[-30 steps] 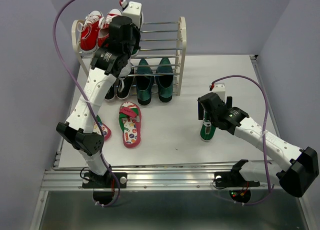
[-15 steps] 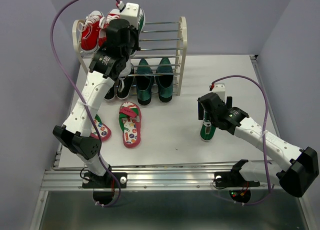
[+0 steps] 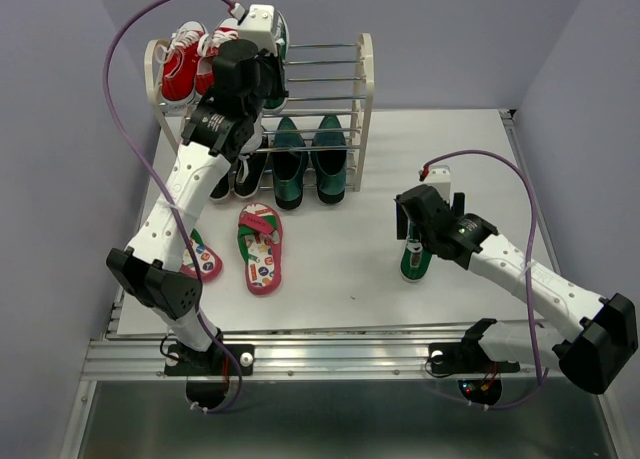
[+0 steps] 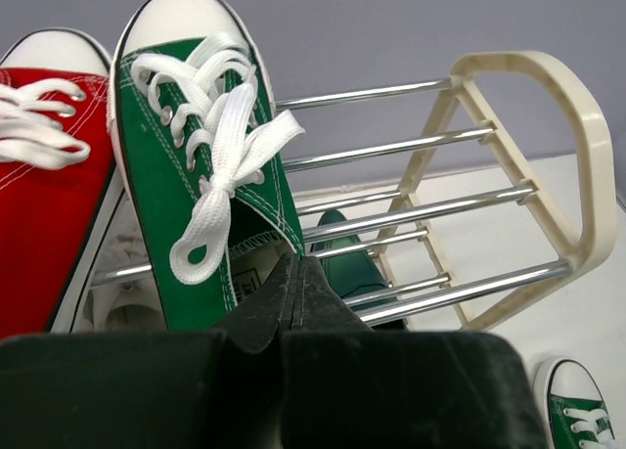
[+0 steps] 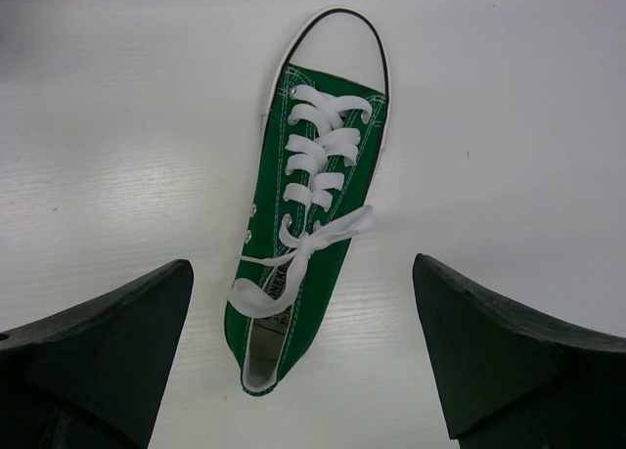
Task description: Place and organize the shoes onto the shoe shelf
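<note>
Left wrist, claw: left gripper point(image 4: 296, 278) is pinched right together against the heel end of the first green sneaker point(image 4: 196, 165), with nothing clamped between the fingers.
Left wrist, shoe: it's up on the top rods of the shoe shelf point(image 4: 548, 146), toe to the back wall, just beside a red sneaker point(image 4: 44, 175).
Right wrist, claw: right gripper point(image 5: 301, 268) is wide apart, one finger either side of the second green sneaker point(image 5: 313, 175), touching nothing.
Right wrist, shoe: flat on the table point(image 5: 509, 97), laces up, toe pointing away.
Top view, the rest: dark green loafers point(image 3: 290, 169) are tucked in at the shelf's bottom; flip-flops point(image 3: 261, 247) lie loose on the table nearby.
Step in hand: seating sneaker one on the top tier, I'd say. Its mate is not yet picked.
Next move: left fingers must part and back off without dragging the shoe. Right must drop and close across its sneaker's middle.
</note>
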Available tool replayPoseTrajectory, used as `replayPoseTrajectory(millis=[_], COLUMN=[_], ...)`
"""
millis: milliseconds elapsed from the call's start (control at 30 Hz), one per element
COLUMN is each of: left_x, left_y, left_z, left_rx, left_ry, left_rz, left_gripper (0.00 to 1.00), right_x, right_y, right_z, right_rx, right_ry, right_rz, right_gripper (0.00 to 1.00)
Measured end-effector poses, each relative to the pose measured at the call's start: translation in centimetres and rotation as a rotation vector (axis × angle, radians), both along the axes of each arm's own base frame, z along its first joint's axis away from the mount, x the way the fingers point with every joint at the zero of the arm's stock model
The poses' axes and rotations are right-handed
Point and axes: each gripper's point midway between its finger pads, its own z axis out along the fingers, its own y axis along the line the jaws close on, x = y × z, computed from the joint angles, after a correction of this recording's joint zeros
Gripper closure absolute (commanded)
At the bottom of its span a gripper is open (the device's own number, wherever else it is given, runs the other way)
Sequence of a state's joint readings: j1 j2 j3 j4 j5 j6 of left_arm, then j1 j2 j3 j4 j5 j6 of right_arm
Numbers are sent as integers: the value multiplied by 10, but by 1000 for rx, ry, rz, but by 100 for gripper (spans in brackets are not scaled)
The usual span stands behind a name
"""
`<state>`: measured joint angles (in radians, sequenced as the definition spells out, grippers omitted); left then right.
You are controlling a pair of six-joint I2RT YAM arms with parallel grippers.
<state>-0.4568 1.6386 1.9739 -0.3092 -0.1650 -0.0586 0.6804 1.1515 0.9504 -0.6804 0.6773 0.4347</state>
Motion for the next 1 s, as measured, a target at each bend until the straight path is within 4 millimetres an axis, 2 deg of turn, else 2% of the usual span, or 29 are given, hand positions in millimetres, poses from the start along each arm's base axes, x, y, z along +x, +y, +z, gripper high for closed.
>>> replayPoseTrajectory(millis=[100, 500, 733, 767, 800, 833, 1000], left_x=[1, -18, -14, -13, -11, -9, -3], left_y=[-6, -16, -10, -8, -6, -5, 0], left_z=[-4, -8, -7, -7, -6, -5, -10], left_rx=[5, 30, 38, 30, 23, 9, -17], left_ry=[-13, -90, -91, -84, -80, -72, -47], left_rz=[-37, -174, -127, -109, -88, -67, -10], left_gripper=[100, 100, 100, 63, 44, 19, 12], right_x=[0, 0, 0, 0, 0, 0, 0], right_y=[0, 0, 0, 0, 0, 0, 0], right_z=[0, -1, -1, -1, -1, -1, -1], right_rx=[0, 1, 1, 1, 1, 1, 3], right_ry=[0, 1, 1, 1, 1, 1, 3], right_rz=[0, -2, -1, -1, -1, -1, 0], right_gripper=[0, 0, 0, 0, 0, 0, 0])
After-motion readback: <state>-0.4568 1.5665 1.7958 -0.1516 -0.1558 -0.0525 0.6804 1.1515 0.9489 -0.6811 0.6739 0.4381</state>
